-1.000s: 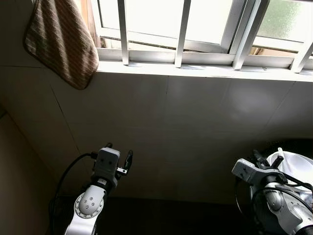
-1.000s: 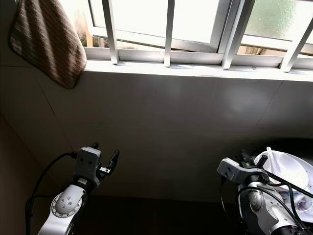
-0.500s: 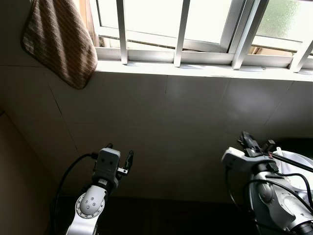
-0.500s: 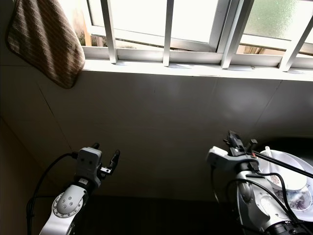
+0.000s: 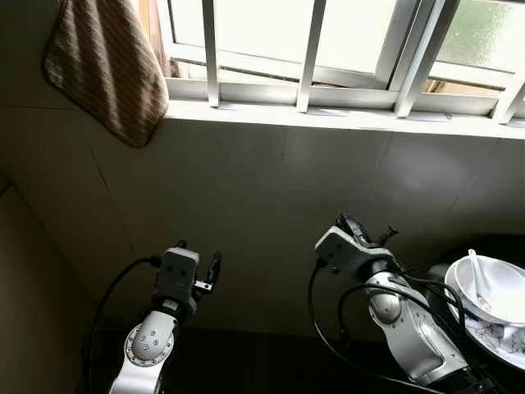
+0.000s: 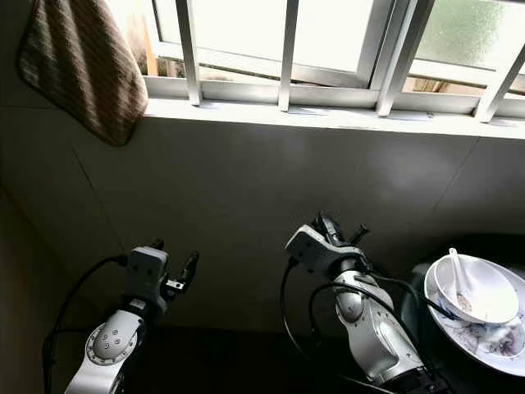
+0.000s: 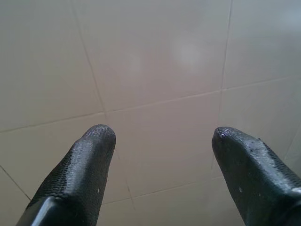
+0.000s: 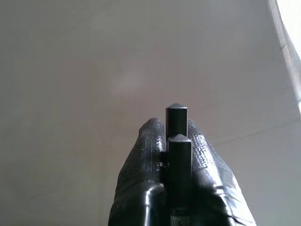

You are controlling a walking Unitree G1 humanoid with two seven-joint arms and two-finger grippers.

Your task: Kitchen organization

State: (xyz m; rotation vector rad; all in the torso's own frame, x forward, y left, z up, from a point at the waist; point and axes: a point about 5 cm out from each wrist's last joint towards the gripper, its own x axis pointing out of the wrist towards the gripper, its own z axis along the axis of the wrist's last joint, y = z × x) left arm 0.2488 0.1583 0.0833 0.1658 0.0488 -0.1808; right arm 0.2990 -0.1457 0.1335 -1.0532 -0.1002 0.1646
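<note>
1. Left arm (image 5: 148, 349): silver shell, a round joint cap dotted with small screws, and a black cable looping off its side.
2. Left gripper (image 7: 160, 141): two rounded black fingers with a fine textured skin.
3. Right arm (image 5: 406, 328): glossy silver, black cables draped around it.
4. Right gripper (image 8: 176, 134): textured black fingers.
</note>
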